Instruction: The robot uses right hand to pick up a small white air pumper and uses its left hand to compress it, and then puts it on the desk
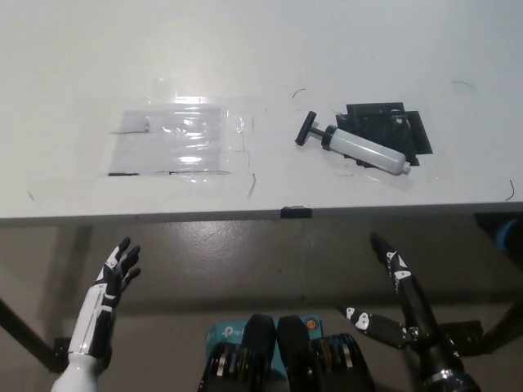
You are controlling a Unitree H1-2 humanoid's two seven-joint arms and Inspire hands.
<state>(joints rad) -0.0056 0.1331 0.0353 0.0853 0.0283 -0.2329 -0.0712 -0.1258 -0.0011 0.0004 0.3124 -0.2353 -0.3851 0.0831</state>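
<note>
A small white air pump (366, 150) with a black T-handle lies on the white desk (261, 73), partly over a black patch (391, 131). My black right hand (400, 298) hangs below the desk's front edge at the lower right, open, fingers spread, well short of the pump. My white left hand (116, 273) rests at the lower left under the desk edge, open and holding nothing.
A clear plastic sheet (176, 139) is taped flat on the desk's left half. A small black tab (296, 212) sits on the front edge. Floor shows beneath the desk, and a teal box (222, 335) lies near my body.
</note>
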